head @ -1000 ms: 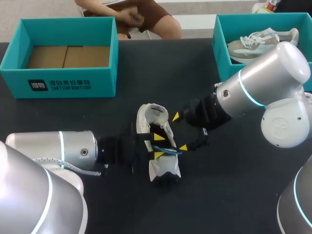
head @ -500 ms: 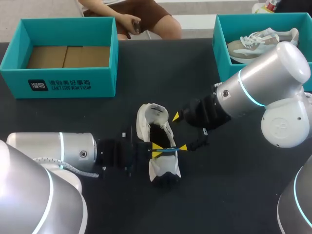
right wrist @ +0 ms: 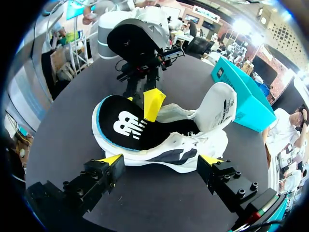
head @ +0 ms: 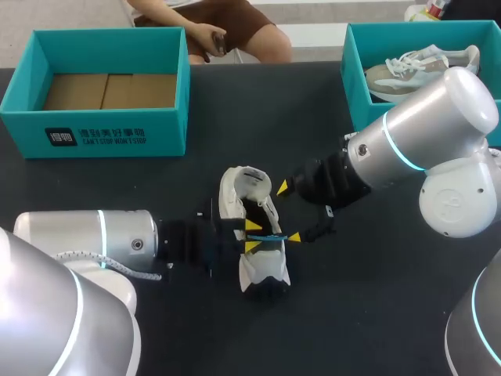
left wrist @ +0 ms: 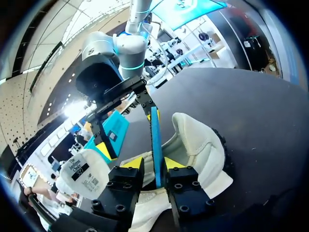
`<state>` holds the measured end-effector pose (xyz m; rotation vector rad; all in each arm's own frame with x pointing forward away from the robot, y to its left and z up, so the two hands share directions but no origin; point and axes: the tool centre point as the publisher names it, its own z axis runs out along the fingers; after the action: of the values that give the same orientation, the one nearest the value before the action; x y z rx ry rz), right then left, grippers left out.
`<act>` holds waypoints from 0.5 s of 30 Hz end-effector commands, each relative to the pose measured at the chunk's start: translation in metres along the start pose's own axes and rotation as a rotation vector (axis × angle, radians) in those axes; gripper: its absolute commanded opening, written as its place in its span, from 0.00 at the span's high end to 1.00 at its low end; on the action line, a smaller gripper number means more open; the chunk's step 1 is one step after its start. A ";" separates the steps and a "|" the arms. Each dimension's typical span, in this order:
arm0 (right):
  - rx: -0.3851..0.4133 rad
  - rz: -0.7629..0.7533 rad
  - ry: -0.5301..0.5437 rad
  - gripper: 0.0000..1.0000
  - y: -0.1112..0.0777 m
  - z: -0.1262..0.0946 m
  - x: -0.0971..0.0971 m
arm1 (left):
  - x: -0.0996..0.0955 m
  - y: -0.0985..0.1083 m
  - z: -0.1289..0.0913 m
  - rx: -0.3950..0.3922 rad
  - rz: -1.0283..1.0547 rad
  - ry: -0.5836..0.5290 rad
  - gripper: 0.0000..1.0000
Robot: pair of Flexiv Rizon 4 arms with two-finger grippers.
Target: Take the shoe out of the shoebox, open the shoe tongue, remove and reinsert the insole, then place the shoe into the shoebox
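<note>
Easing back after a short push, the left gripper (head: 252, 236) opens around the insole (right wrist: 128, 126) on edge over the shoe (right wrist: 212, 113) on the table (head: 376, 313) — reinsertion looks unfinished. The right gripper (head: 288, 211) is beside the shoe, fingers spread.

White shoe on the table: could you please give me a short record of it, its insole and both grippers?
shoe: white fabric shoe, upright on the black table
insole: black insole with a blue rim, one end raised, the other inside the shoe
left gripper: fingers opening around the insole
right gripper: fingers open, the shoe ahead of them
</note>
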<state>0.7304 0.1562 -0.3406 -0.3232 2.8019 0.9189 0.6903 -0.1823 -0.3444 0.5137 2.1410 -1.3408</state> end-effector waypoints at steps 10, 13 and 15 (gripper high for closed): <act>-0.001 0.000 -0.001 0.00 0.000 0.001 0.001 | 0.002 -0.023 -0.007 0.068 0.015 -0.009 0.58; -0.001 0.000 -0.001 0.00 0.000 0.001 0.001 | 0.007 -0.022 -0.003 0.069 0.011 0.004 0.67; -0.001 0.000 -0.001 0.00 0.000 0.001 0.001 | 0.010 -0.022 0.001 0.072 0.010 0.016 0.87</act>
<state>0.7304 0.1562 -0.3406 -0.3232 2.8019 0.9189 0.6710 -0.1892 -0.3326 0.5605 2.1007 -1.4197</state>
